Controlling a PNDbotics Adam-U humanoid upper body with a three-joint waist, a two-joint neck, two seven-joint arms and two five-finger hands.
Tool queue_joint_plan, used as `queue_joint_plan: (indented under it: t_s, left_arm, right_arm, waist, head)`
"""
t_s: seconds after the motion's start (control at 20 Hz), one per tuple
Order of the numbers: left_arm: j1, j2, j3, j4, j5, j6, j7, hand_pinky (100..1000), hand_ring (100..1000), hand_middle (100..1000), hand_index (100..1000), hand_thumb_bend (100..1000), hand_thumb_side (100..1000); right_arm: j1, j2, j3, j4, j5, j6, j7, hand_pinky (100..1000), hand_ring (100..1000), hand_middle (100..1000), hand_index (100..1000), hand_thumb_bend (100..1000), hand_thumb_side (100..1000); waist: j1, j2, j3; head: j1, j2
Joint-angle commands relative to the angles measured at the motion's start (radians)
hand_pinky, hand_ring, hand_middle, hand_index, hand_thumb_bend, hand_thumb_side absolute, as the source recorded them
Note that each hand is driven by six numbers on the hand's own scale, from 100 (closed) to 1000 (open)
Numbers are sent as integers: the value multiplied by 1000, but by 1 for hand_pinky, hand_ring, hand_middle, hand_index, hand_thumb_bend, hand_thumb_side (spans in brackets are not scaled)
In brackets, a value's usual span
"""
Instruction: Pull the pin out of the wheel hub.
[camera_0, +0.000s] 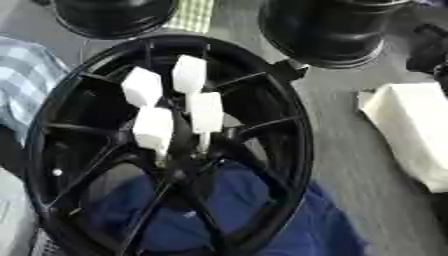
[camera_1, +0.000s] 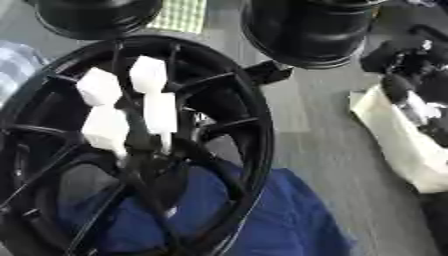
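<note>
We take this for a workshop: a black alloy wheel (camera_0: 166, 145) on blue cloth (camera_1: 289, 220), more black rims (camera_1: 306, 30) along the grey worktop's (camera_0: 350, 150) far edge.

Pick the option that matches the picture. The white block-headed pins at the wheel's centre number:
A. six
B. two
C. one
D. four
D. Four white block-headed pins stand clustered at the hub of the black wheel, two higher and two lower, all of them still seated among the spokes.
</note>
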Motion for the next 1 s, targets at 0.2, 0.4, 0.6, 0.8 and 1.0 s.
queue_joint_plan:
  t_s: [0.2, 0.4, 0.6, 0.8, 1.0]
  left_arm:
    - [-55, 79, -33, -22, 12, -16, 1, 839, 727, 733, 789, 237, 730]
    - [-75, 97, -44, -22, 9, -22, -5, 838, 725, 731, 787, 233, 723]
    - [-81, 102, -52, -22, 7, -24, -14, 837, 723, 730, 785, 223, 721]
    - [-82, 102, -53, -22, 6, -24, -17, 837, 723, 730, 785, 223, 721]
    - [-82, 102, -53, -22, 6, -24, -17, 837, 723, 730, 785, 223, 721]
  right_arm:
    - [-130, -68, 66, -32, -95, 16, 41, 828, 760, 670, 757, 378, 269]
    - [-208, -86, 90, -32, -143, 56, 50, 828, 759, 669, 755, 378, 267]
    - [-246, -95, 114, -32, -152, 67, 74, 827, 757, 665, 752, 369, 265]
    - [-253, -96, 119, -32, -150, 69, 81, 827, 757, 665, 752, 369, 265]
    - [-253, -96, 119, -32, -149, 69, 82, 827, 757, 665, 752, 369, 265]
  waist:
    - [1, -14, 1]
    - [1, -5, -3]
    - [4, 1, -4]
    - [4, 2, -4]
    - [4, 2, -4]
  head:
    - [29, 17]
    - [52, 21]
    - [77, 20]
    - [81, 20]
    - [81, 20]
